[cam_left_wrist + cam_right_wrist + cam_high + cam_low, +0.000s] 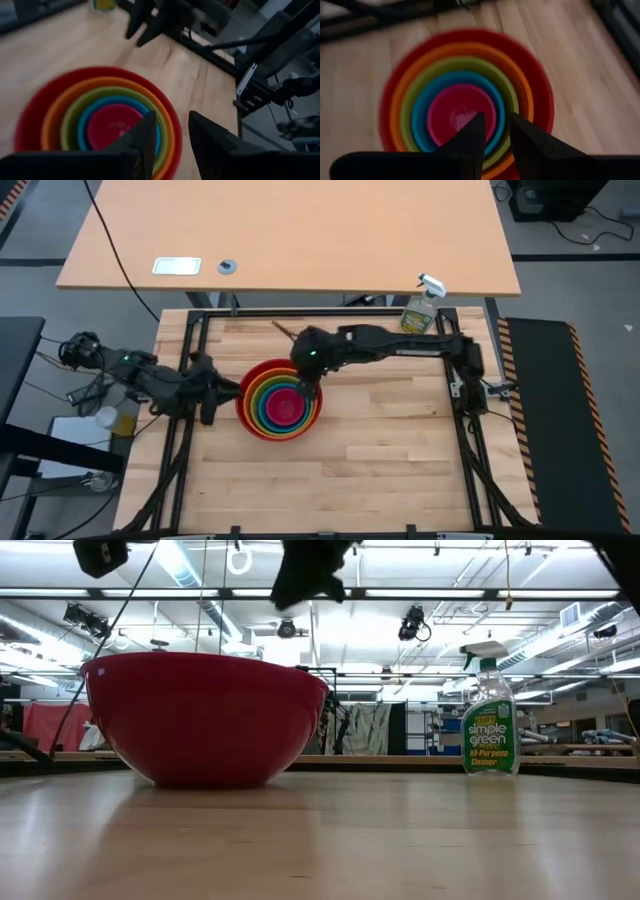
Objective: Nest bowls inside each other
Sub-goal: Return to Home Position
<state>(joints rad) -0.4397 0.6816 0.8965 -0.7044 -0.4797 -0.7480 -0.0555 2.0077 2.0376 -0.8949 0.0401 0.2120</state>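
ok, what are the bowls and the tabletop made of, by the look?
Bowls: probably plastic. The colours are solid and even, and the red bowl shows a smooth wall with a soft sheen. Tabletop: wood, butcher-block style, with joined strips and visible grain. The finish looks satin, given the faint reflections in the low view.

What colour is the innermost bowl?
The innermost bowl is magenta pink, clearest in the right wrist view.

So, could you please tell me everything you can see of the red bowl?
The red bowl is the largest: round, glossy, plastic-looking, with a thin rim and curved wall. It stands upright on the wooden table, left of centre. The orange bowl nests directly inside it. The right tool hangs above it, the left tool beside; neither appears to touch it.
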